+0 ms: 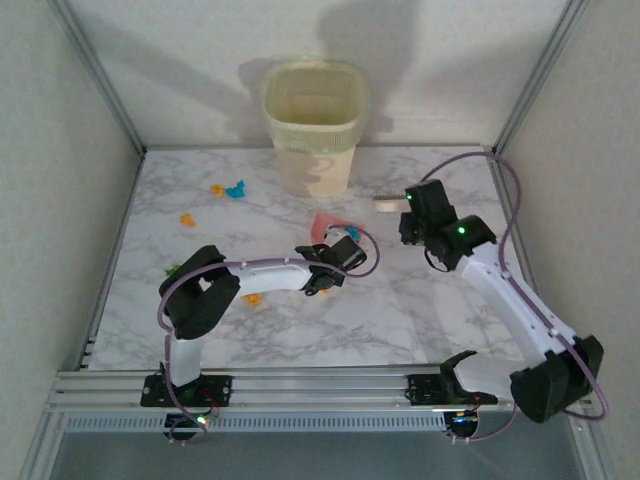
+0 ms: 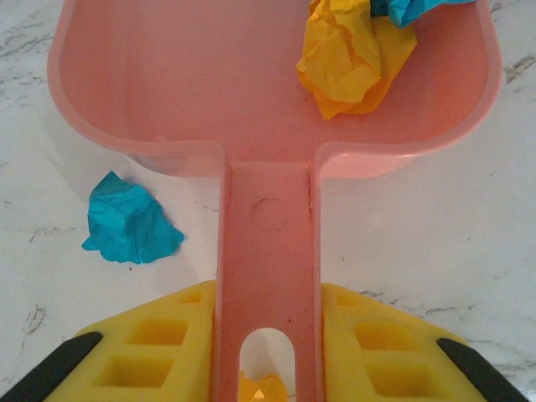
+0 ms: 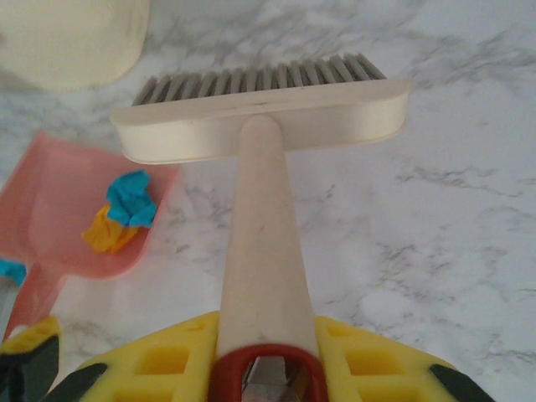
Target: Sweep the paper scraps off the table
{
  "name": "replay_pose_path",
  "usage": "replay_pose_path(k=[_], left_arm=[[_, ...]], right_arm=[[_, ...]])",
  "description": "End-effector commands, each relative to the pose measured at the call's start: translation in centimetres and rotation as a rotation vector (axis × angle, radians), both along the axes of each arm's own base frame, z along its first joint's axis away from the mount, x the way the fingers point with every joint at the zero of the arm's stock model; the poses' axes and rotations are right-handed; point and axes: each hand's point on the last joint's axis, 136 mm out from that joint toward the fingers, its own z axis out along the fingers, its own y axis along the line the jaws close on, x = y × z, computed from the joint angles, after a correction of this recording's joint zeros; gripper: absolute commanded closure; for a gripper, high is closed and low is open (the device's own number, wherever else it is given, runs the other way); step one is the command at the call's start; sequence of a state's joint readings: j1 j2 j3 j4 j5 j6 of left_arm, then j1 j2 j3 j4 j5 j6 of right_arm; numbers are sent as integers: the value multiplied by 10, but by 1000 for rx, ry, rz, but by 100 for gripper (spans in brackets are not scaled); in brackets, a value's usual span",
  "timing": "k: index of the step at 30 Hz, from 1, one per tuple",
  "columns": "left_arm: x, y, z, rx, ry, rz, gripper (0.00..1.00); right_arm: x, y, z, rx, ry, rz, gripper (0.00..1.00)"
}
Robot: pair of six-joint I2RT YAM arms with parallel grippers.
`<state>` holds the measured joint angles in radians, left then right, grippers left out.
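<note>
Waste bin [image 1: 313,125] blocks back centre, pink dustpan [image 1: 324,226] mid-way; front-right surface [image 1: 420,310] open, paper scraps [image 1: 232,190] dot left

No readable text or labels

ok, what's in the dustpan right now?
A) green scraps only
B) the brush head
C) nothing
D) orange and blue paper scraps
D: the right wrist view shows a crumpled orange scrap with a blue scrap on top of it, both lying inside the pink dustpan.
</note>
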<state>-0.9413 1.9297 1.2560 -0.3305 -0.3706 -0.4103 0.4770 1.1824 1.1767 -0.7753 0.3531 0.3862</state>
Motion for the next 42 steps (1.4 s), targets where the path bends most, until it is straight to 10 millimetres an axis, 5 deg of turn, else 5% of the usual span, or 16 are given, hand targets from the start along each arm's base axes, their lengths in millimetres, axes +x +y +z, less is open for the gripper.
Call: replay_pose_path(k=[1,7,11,28,42], left_arm=[[-1,0,27,-11,-78,-12,100],[-6,-4,51,-45,-154,-29,100],[-9,-6,69,-77,-204,-39,100],[-34,-23,149,-220,-263,-85,100],[-32,-26,238,-342,-294,-76,100]], right_arm=[[3,-29,31,35,-172,-145,100],[-8,-70,43,102,-281,-311,100],[-9,-79,40,123,-287,-348,100],[1,-91,21,155,-239,-407,100],[13,-74,8,165,-161,-330,100]])
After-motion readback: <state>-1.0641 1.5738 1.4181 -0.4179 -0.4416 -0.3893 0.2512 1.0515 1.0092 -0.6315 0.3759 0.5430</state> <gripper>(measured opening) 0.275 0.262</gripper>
